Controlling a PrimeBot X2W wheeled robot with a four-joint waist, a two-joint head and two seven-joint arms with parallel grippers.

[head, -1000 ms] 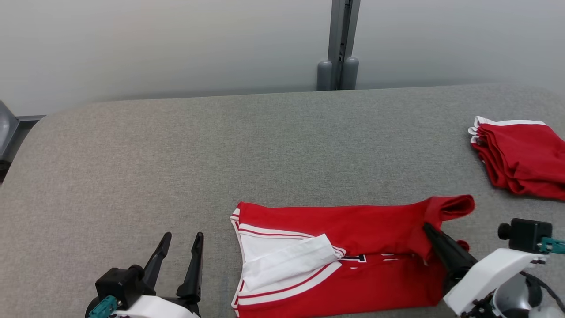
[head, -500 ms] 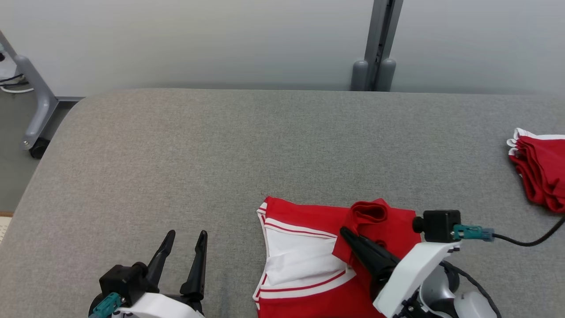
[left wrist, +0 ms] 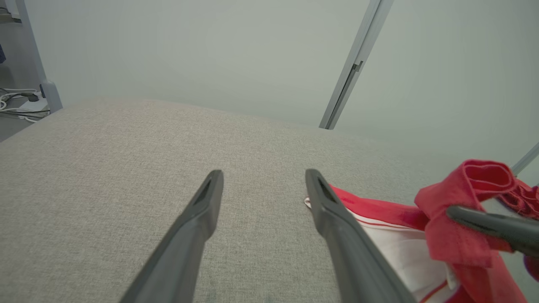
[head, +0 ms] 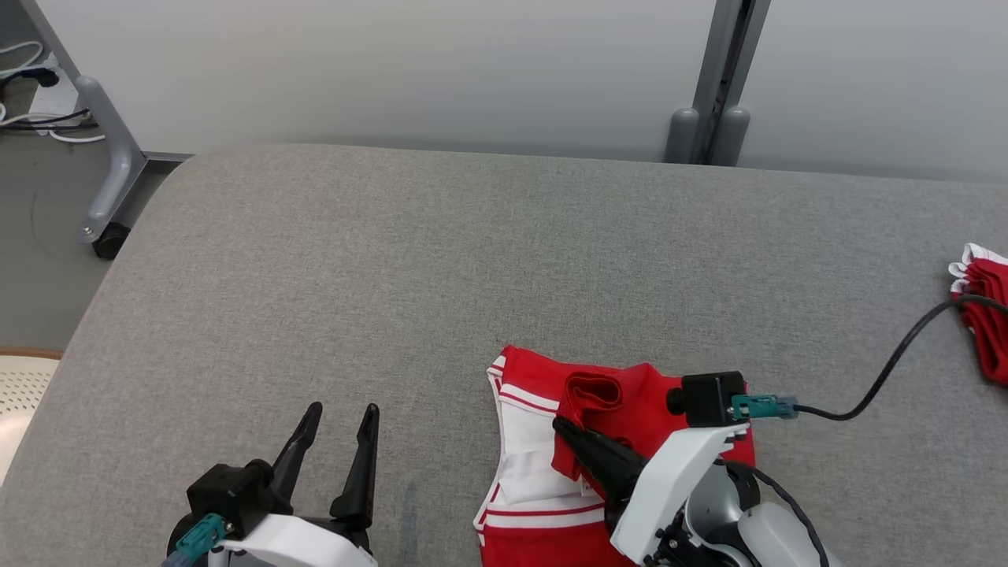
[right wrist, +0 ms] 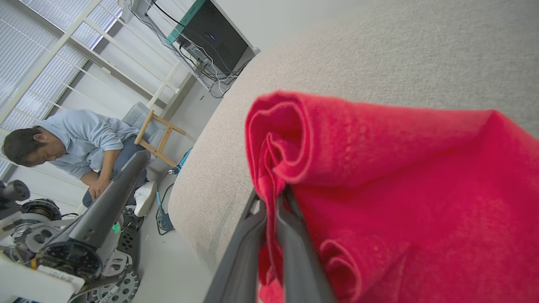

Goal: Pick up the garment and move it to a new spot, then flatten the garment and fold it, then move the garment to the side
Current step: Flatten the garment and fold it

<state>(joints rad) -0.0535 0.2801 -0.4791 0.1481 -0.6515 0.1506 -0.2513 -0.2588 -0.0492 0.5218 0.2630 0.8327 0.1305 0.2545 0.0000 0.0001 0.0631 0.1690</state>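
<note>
My right pincer (head: 561, 425) pinches a rolled edge of the red jersey (head: 630, 387), limp and light, best held by hems; my left pincer (head: 343, 409) gapes empty

The garment (head: 634, 394) is red with white panels and red-and-white striped trim, and the table (head: 394, 276) is plain grey.

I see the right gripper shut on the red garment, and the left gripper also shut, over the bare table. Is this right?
Not quite. The left gripper is open, its fingers spread apart over the table, as the left wrist view shows. The right gripper is indeed shut on the garment.
</note>
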